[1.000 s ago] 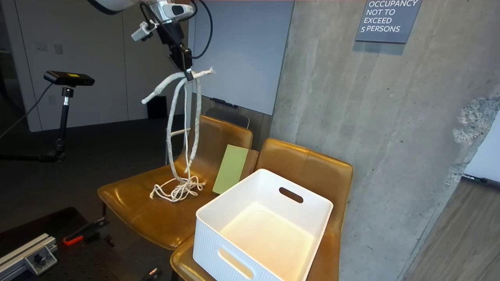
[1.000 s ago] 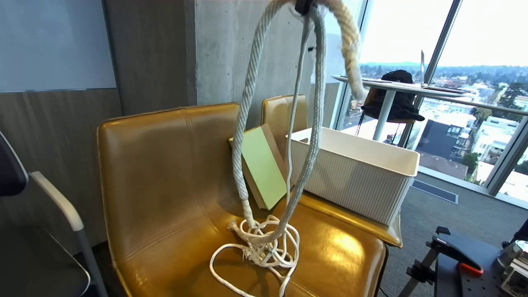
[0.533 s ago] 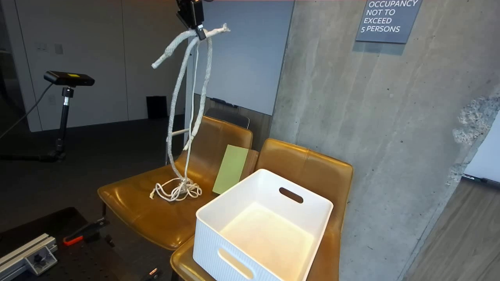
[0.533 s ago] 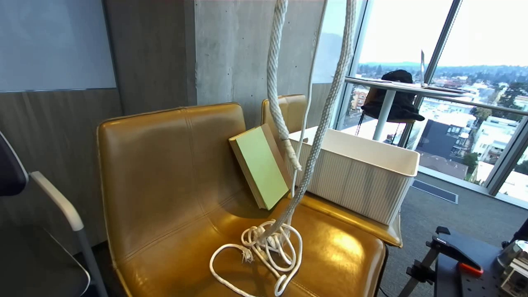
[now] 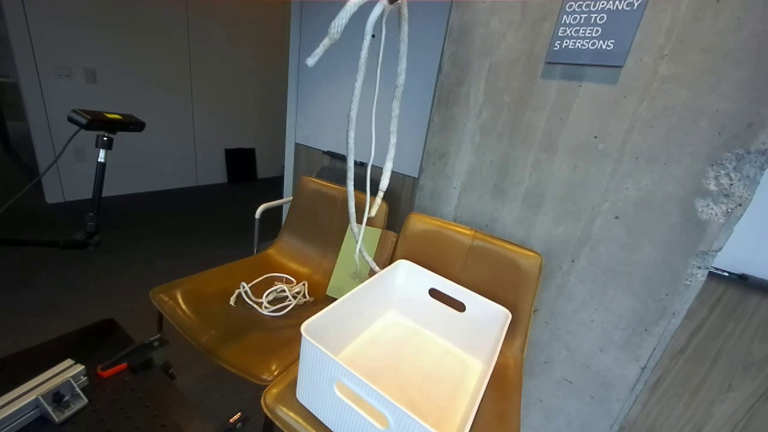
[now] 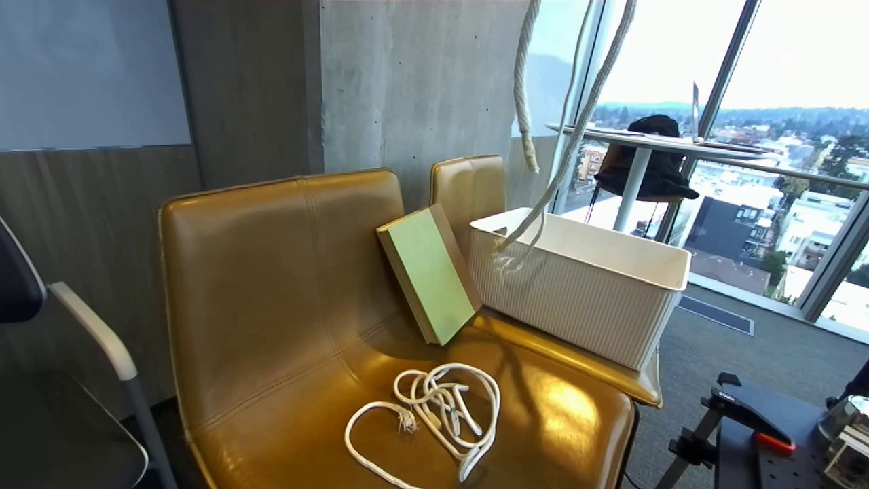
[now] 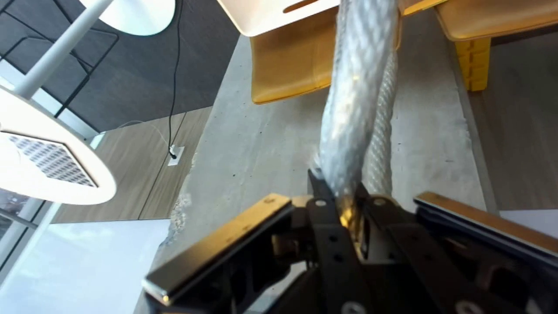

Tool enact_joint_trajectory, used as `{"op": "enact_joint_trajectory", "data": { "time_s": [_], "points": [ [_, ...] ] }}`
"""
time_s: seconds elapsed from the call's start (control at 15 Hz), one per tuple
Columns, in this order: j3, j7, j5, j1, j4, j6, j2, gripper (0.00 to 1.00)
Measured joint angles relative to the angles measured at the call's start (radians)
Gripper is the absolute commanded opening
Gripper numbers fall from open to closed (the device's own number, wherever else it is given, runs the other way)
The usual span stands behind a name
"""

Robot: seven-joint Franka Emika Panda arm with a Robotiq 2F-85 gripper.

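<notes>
Across the tan chairs (image 5: 465,246), one carries the white bin (image 6: 577,299), pale inner floor showing. Lift looks made: the rope bundle (image 7: 355,100) is up, dangling just outside the rim, while a coiled white cord (image 6: 451,409) lies unlifted on the other chair, and the gripper (image 7: 341,193) pinches the bundle tight!

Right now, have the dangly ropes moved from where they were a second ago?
Yes, the dangly ropes moved right in an exterior view: they hung left of the green book, and now cross in front of it.
</notes>
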Motion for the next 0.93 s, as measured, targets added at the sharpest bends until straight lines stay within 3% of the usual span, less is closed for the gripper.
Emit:
{"op": "enact_joint_trajectory", "data": {
  "time_s": [0.47,0.73,0.93],
  "points": [
    [-0.071,-0.149,0.0,-0.094,0.3,-0.11,0.088,0.03],
    [-0.076,-0.155,0.009,-0.121,0.302,-0.109,0.139,0.03],
    [-0.076,-0.154,0.028,-0.145,0.241,-0.089,0.156,0.03]
  ]
}}
